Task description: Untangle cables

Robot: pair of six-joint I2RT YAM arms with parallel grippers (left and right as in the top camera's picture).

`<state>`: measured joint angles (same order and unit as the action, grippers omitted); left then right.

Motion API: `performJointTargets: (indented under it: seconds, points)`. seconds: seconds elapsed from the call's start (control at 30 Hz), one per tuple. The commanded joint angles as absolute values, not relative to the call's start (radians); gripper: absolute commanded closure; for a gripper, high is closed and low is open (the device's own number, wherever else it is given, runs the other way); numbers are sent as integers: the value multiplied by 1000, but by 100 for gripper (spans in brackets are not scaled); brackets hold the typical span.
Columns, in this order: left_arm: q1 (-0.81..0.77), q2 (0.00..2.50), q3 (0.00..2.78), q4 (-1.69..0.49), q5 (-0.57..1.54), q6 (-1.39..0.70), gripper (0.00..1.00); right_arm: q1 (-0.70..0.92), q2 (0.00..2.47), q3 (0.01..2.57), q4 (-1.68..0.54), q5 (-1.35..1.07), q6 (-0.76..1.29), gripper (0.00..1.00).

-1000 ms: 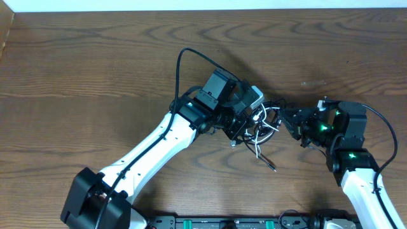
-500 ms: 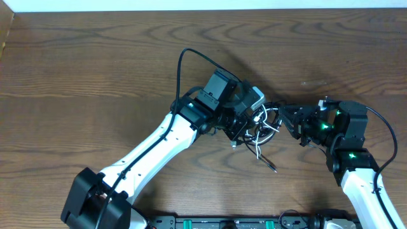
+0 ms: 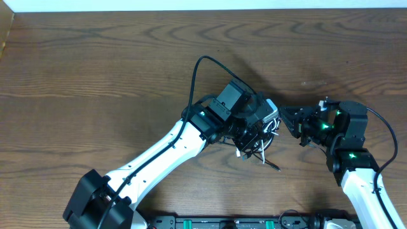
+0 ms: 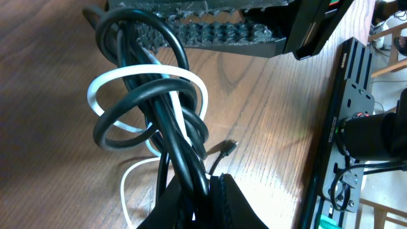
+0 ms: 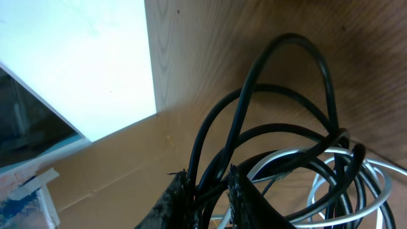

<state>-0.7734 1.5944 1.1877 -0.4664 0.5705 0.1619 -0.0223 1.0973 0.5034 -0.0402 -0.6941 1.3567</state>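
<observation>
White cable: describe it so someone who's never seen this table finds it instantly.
Just right of the middle of the wooden table is a small tangled cable bundle. The white cable loops through it, the only pale cord among glossy black ones.

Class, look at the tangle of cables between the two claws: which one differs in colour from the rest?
The white cable. It is the only pale one, and it loops through the black cables that make up the rest of the tangle.
</observation>
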Motion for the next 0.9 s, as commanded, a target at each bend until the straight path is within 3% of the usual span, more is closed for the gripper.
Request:
performJointTargets:
  seconds: [0.0,0.23,0.43,0.63,0.73,0.87]
  points:
    - [-778,1597,1195,-434,595,183,93,-18,1098,509,-45,-765,1375,82]
    - [-777,1597,1195,-423,593,183,93,-18,1098,509,-122,-689,1298,82]
    - [-777,1597,1195,-424,502,182,93,-20,1098,509,-121,-586,1026,73]
    - [-775,1597,1195,-424,399,179,93,-71,1042,509,-135,-705,809,68]
    - [-776,1597,1195,-423,399,179,92,-87,982,509,-199,-714,799,69]
    - [-776,1597,1195,-423,399,179,92,-86,926,509,-308,-714,867,77]
